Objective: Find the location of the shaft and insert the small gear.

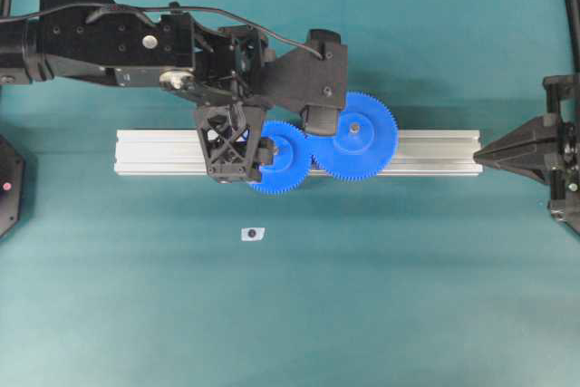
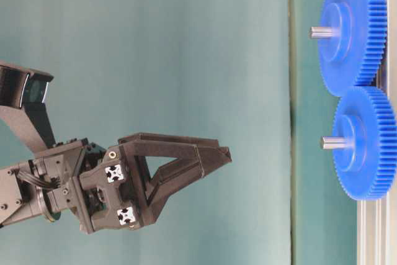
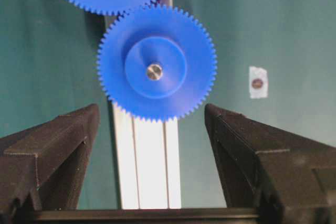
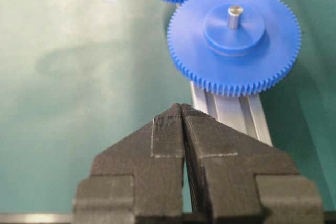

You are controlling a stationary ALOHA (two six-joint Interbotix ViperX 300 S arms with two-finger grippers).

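The small gear (image 1: 279, 159) is blue and lies flat on the aluminium rail (image 1: 163, 151), its teeth meshed with the larger blue gear (image 1: 355, 136). The shaft's silvery tip (image 3: 154, 71) pokes through the small gear's hub (image 2: 332, 143); its base is hidden. My left gripper (image 1: 258, 147) hangs above the rail just left of the small gear (image 3: 156, 62). It is open and empty (image 3: 151, 107), well clear of the gear in the table-level view (image 2: 226, 152). My right gripper (image 1: 478, 157) is shut and empty (image 4: 181, 106) at the rail's right end.
The larger gear (image 4: 233, 38) has a grey pin tip (image 4: 234, 15) standing up from its hub. A small white square tag with a dark dot (image 1: 253, 234) lies on the green mat in front of the rail, also in the left wrist view (image 3: 257, 82).
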